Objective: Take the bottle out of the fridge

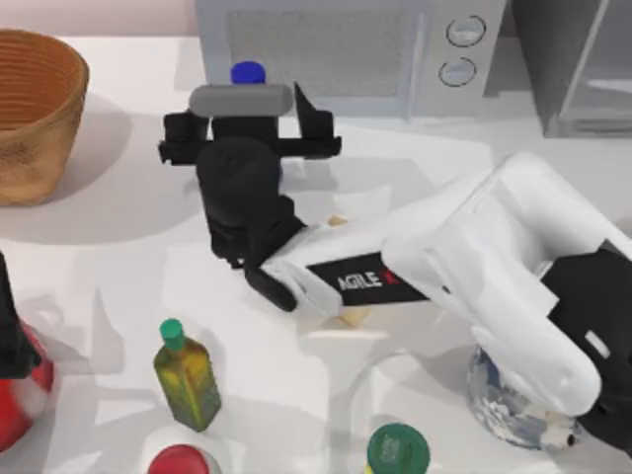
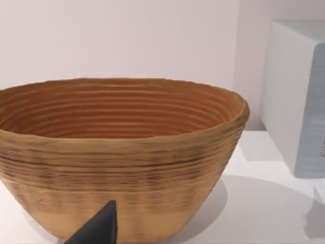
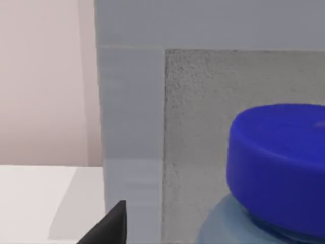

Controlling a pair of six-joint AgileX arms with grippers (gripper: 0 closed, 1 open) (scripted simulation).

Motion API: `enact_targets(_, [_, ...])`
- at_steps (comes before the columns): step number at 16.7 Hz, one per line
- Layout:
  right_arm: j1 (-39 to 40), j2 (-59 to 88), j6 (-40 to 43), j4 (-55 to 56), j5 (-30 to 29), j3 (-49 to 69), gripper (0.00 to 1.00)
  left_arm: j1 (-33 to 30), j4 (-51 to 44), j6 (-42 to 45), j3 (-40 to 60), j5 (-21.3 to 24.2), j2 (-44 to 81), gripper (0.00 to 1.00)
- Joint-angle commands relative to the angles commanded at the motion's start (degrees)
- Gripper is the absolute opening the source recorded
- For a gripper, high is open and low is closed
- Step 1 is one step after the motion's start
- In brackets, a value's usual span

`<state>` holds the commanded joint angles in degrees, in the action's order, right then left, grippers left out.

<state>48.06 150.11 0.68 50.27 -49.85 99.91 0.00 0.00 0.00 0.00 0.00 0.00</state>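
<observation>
The small bottle with a round bright-blue cap (image 1: 248,72) stands on the white table (image 1: 118,247) at the far side, just in front of the light-grey microwave with two round knobs (image 1: 346,49), outside the grey boxy metal fridge with a pale-framed see-through door panel (image 1: 583,69) at the far right corner. In the right wrist view the blue cap (image 3: 279,168) sits on a pale translucent body, close against the microwave's speckled door.

The right gripper (image 1: 252,148), black and two-fingered, sits just near of the bottle; whether its fingers are spread or closed on it I cannot tell. The white right arm reaches in from the near right and bears a black panel reading "AGILE".

The left arm shows at the near left edge; its wrist view faces a ribbed woven tan basket (image 2: 117,157), which stands at the table's far left (image 1: 30,109).

A square olive-green bottle with a green cap (image 1: 186,375) stands near centre-left.
</observation>
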Motion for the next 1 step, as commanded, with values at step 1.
enact_targets(1, [0.0, 0.0, 0.0, 0.0, 0.0, 0.0, 1.0, 0.0, 0.0, 0.0, 0.0, 0.0, 0.0, 1.0])
